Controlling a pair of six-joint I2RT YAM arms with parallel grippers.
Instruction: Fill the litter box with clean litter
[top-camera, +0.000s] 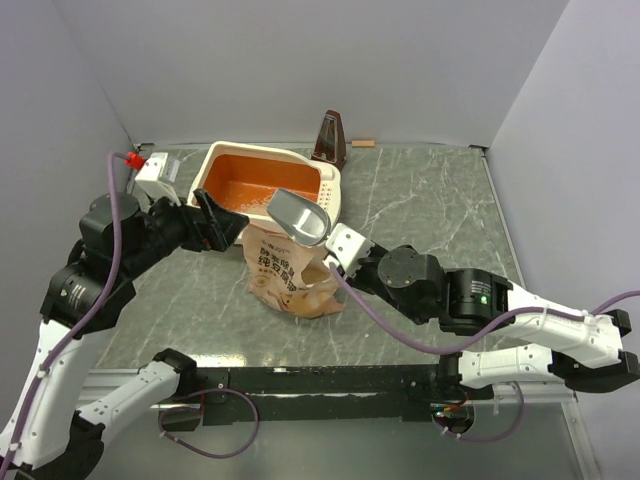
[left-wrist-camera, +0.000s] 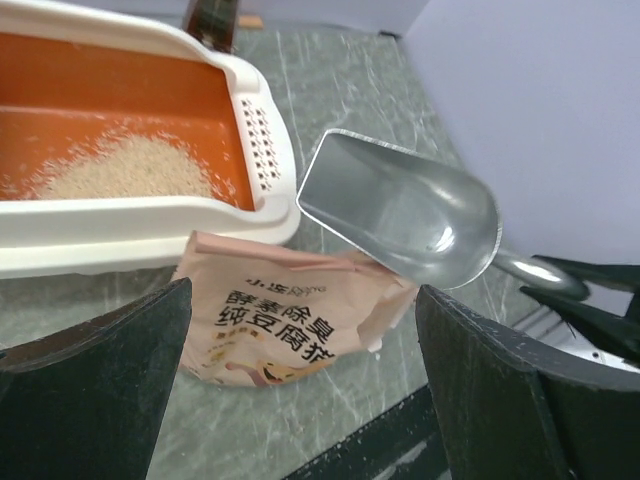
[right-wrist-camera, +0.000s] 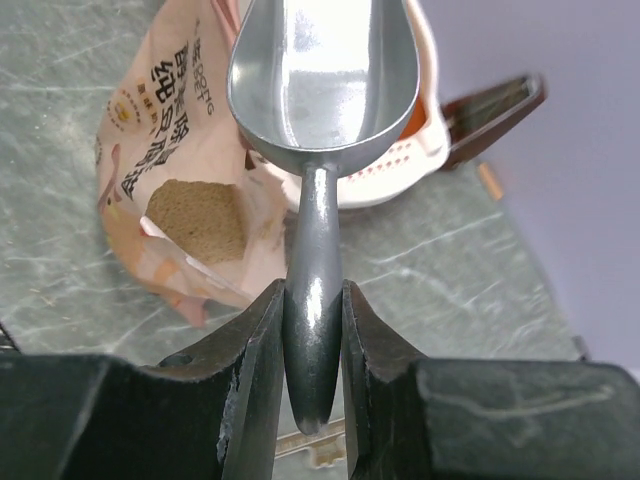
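Grey-green marbled tabletop (top-camera: 430, 200), walled in pale grey.

Item 1: litter box (top-camera: 262, 152), a large rectangular cream-white plastic tray with orange interior and a slotted rim, at the rear centre of the table.

Item 2: clean litter (left-wrist-camera: 130, 170), pale off-white granules in a thin loose heap on the tray floor. Most of the orange floor is bare, so the filling is judged well short of done.

Item 3: crinkled tan printed bag (top-camera: 285, 275), touching the tray's near wall, mouth open, brownish granules showing inside.

Item 4: polished metal scoop (top-camera: 300, 215), bowl empty, held above the bag close to the slotted rim.

Item 5: right gripper (right-wrist-camera: 314, 312), fingers clamped on the scoop's handle.

Item 6: left gripper (top-camera: 222, 222), fingers spread wide and holding nothing, beside the bag.

Step in hand: judged to be between loads. The next move calls for passing the scoop from the right gripper to the open left gripper.
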